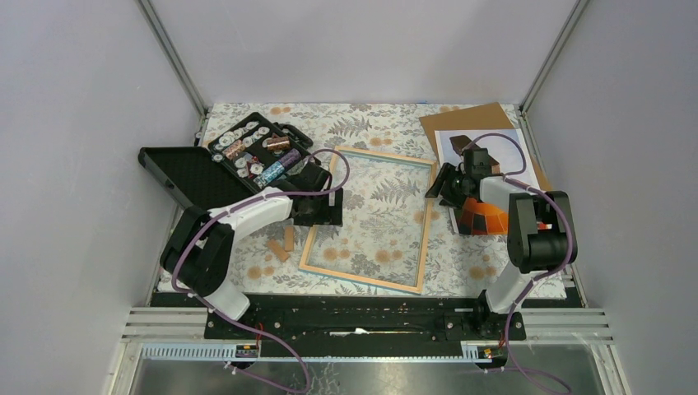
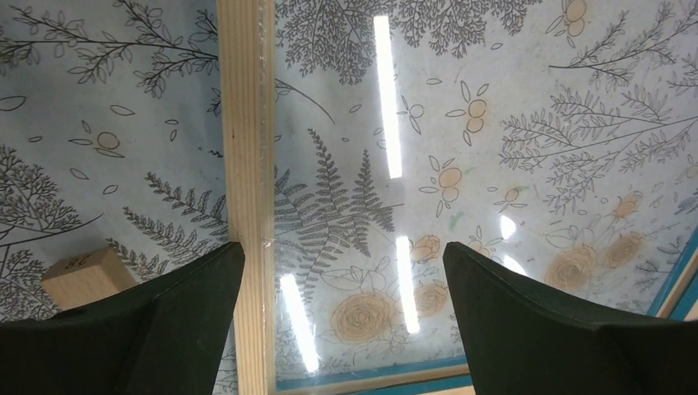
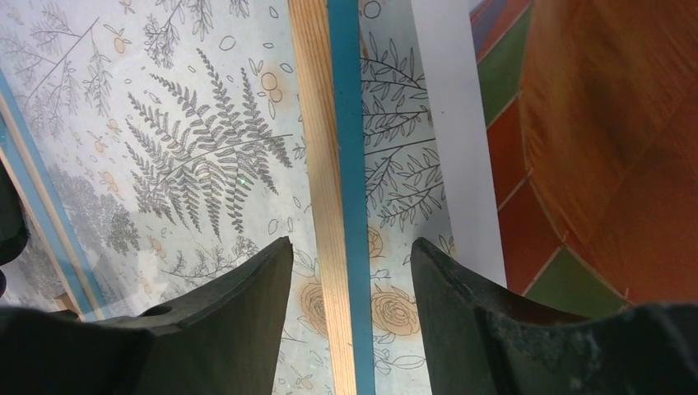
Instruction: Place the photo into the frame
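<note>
You have the frame (image 1: 362, 281) lying wood back up on the table (image 1: 370, 123), the right way, I think, for laying a print in from above. The photo (image 1: 454, 145) rests face up just right of the frame, partly under the right arm. The left claw (image 2: 343, 247) hangs wide over the frame's left rail and the right claw (image 3: 351, 243) stands half spread astride its right rail, both empty and pointing down, probably to steady it.

Right tool (image 3: 350, 247) astride the frame (image 3: 317, 123) rim, the photo (image 3: 576, 148) just beside
</note>
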You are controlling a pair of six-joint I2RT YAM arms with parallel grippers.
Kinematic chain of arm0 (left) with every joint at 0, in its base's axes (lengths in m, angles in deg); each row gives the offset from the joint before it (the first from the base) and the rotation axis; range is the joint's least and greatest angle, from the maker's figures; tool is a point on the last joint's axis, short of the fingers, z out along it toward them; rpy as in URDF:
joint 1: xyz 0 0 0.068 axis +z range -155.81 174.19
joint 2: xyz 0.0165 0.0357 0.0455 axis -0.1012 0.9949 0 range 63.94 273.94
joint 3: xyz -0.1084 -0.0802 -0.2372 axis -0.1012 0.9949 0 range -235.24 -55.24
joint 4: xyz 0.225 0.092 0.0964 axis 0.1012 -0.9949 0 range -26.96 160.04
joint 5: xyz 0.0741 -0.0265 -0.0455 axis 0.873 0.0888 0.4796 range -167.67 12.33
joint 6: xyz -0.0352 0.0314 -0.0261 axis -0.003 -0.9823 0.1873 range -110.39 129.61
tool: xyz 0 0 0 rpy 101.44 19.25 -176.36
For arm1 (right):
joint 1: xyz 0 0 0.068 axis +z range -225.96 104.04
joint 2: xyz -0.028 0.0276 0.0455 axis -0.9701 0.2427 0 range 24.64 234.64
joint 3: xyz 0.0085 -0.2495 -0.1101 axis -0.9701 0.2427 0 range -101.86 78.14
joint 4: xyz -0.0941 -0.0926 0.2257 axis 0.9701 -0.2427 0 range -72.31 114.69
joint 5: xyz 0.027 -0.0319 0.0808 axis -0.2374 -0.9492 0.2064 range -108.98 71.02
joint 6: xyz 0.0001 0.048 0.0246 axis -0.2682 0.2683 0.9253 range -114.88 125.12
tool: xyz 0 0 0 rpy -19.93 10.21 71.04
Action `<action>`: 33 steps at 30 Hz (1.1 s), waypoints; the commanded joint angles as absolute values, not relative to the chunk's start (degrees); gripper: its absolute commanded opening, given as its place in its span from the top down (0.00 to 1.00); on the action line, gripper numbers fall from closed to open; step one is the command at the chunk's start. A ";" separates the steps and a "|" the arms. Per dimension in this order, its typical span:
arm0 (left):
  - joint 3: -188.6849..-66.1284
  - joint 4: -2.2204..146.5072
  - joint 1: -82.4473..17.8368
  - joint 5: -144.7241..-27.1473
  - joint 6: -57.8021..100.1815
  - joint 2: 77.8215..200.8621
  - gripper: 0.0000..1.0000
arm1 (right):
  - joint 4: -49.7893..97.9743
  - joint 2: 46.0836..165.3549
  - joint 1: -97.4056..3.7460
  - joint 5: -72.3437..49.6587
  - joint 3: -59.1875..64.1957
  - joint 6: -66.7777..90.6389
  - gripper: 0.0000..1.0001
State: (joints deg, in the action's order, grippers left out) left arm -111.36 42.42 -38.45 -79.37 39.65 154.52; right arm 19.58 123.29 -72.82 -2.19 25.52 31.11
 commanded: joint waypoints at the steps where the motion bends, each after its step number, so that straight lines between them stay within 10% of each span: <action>1: -111.44 46.41 -39.40 -78.39 40.76 155.54 0.05 | 22.21 124.31 -71.74 -0.44 25.48 31.61 0.39; 33: -104.38 64.28 -40.35 -100.70 49.91 144.76 0.03 | 23.73 126.90 -70.19 5.64 25.58 32.63 0.38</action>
